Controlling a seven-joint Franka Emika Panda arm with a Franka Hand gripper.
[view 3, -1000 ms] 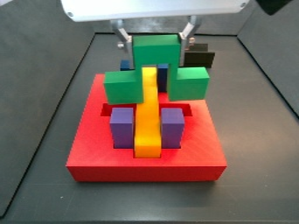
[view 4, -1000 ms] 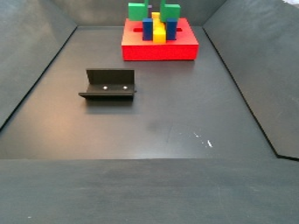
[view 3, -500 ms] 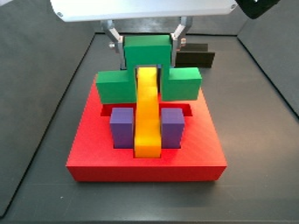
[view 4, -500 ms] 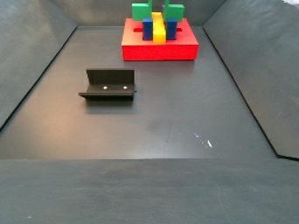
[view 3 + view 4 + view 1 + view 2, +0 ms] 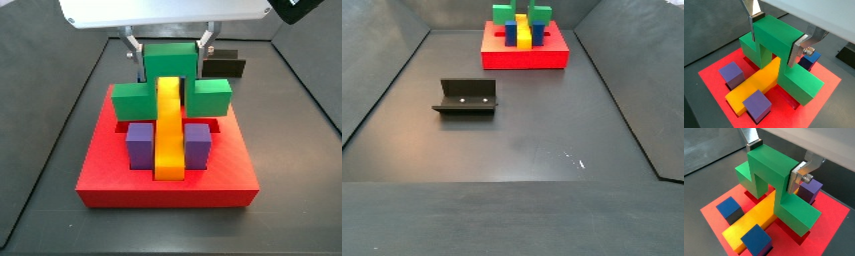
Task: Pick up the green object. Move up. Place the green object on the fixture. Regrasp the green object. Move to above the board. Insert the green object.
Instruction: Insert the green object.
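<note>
The green object (image 5: 777, 40) is an arch held astride the yellow bar (image 5: 754, 85) just above the middle of the red board (image 5: 711, 80). One leg comes down on each side of the bar in both wrist views. My gripper (image 5: 775, 34) is shut on its raised middle block, a silver finger (image 5: 797, 175) flat against each side. In a side view the gripper (image 5: 170, 45) hangs over the board (image 5: 167, 190) with the green object (image 5: 168, 62) between its fingers. The fixture (image 5: 466, 97) stands bare on the floor, away from the board (image 5: 525, 58).
Two purple blocks (image 5: 139, 143) (image 5: 198, 143) flank the yellow bar (image 5: 168, 130) at the board's near end. A blue block (image 5: 809, 59) sits right beside one green leg. Dark walls enclose the floor (image 5: 516, 140).
The gripper and the green object have shifted slightly sideways over the yellow bar since one second ago. Barely anything has moved in the last half second.
</note>
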